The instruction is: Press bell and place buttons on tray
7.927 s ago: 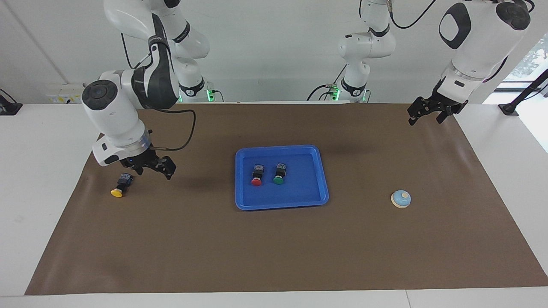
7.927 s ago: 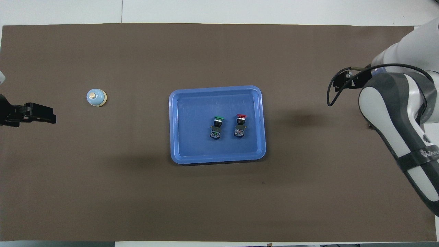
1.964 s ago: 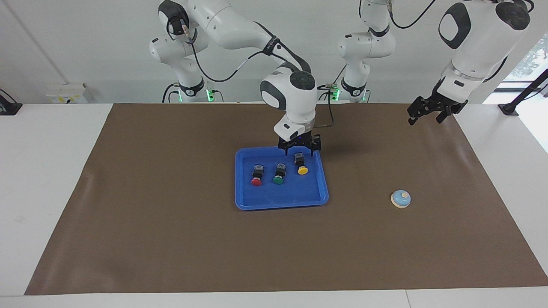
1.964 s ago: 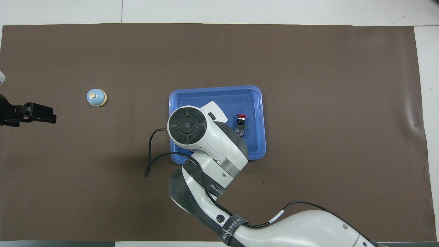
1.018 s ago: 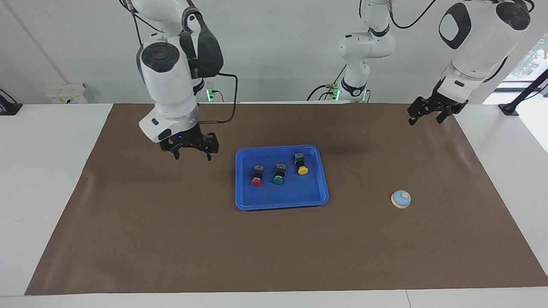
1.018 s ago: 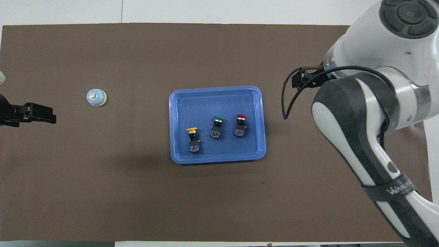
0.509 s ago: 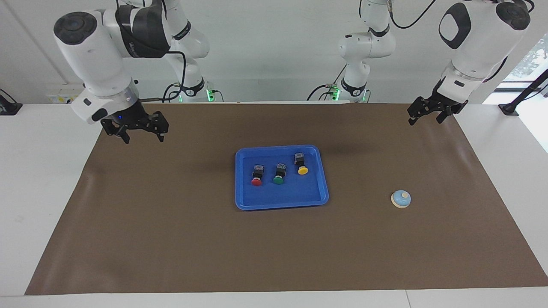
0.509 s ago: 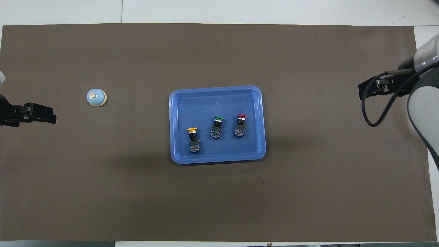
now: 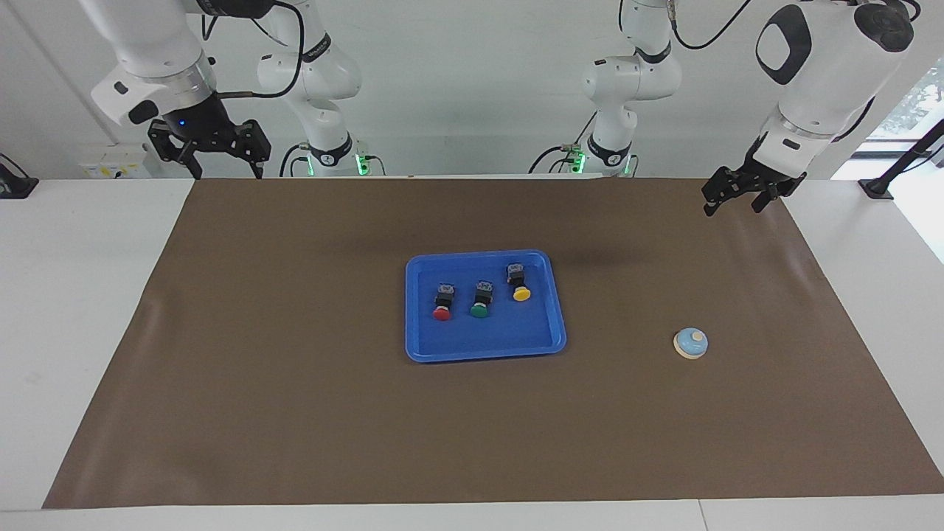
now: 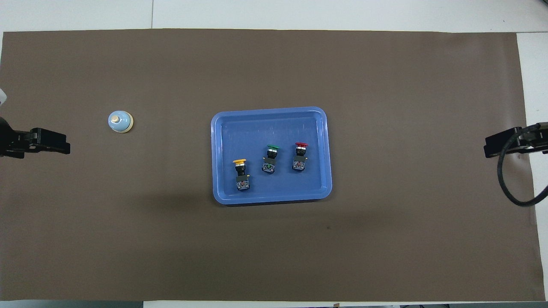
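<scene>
The blue tray (image 9: 542, 335) (image 10: 222, 128) lies mid-table with three buttons in it: red (image 9: 442, 313) (image 10: 300, 146), green (image 9: 479, 310) (image 10: 272, 148) and yellow (image 9: 522, 293) (image 10: 239, 162). The light blue bell (image 9: 691, 343) (image 10: 120, 121) stands on the mat toward the left arm's end. My right gripper (image 9: 227, 174) (image 10: 492, 149) hangs open and empty, high over the mat's edge at the right arm's end. My left gripper (image 9: 731, 204) (image 10: 60, 146) waits open and empty over the mat's edge at its own end, well apart from the bell.
A brown mat (image 9: 295, 413) (image 10: 385, 239) covers the white table (image 9: 59, 310). Both arm bases stand along the table's robot edge. A cable (image 10: 509, 192) loops down from the right wrist.
My right arm has lifted and drawn back from beside the tray to the mat's edge at its own end. The red and green buttons, the bell and the left arm have stayed still.
</scene>
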Controlling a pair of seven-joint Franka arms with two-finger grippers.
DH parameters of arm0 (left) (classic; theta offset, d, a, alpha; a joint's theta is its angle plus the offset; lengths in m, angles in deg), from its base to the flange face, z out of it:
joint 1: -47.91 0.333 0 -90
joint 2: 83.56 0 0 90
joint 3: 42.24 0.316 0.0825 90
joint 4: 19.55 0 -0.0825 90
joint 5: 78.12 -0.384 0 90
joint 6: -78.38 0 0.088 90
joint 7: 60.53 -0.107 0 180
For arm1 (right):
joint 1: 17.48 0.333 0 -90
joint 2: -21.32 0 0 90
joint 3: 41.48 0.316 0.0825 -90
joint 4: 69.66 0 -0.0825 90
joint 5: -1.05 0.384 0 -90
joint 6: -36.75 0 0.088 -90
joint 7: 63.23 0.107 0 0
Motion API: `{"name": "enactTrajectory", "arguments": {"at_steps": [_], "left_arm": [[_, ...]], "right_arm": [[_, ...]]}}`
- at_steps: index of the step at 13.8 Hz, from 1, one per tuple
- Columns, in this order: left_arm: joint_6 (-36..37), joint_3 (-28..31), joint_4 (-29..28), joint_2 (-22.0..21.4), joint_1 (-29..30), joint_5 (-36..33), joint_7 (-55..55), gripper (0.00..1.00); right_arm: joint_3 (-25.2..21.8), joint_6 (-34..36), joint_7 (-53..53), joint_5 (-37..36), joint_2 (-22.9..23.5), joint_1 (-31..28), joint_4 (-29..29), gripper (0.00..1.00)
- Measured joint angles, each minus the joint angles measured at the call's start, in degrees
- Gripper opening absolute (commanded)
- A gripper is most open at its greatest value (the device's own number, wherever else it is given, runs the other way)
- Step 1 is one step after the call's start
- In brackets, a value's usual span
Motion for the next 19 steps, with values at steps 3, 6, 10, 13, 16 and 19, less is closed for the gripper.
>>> {"name": "enactTrajectory", "arguments": {"at_steps": [3, 6, 10, 13, 16, 19], "left_arm": [[0.00, 0.00, 0.00, 0.00, 0.00, 0.00, 0.00, 1.00], [0.00, 0.00, 0.00, 0.00, 0.00, 0.00, 0.00, 1.00], [0.00, 0.00, 0.00, 0.00, 0.00, 0.00, 0.00, 1.00], [0.00, 0.00, 0.00, 0.00, 0.00, 0.00, 0.00, 1.00], [0.00, 0.00, 0.00, 0.00, 0.00, 0.00, 0.00, 1.00], [0.00, 0.00, 0.00, 0.00, 0.00, 0.00, 0.00, 1.00]], "right_arm": [[-0.91, -3.42, 0.00, 3.15, -1.41, -0.84, 3.71, 1.00], [-1.32, -6.54, 0.00, 3.46, -1.64, -1.28, 6.19, 1.00], [-1.44, -7.68, 0.00, 3.39, -1.09, -1.51, 6.35, 1.00], [-1.43, -8.00, 0.00, 3.39, -0.61, -1.50, 6.35, 1.00], [-1.41, -7.94, 0.00, 3.39, -0.62, -1.48, 6.34, 1.00], [-1.41, -7.94, 0.00, 3.38, -0.64, -1.48, 6.34, 1.00]]}}
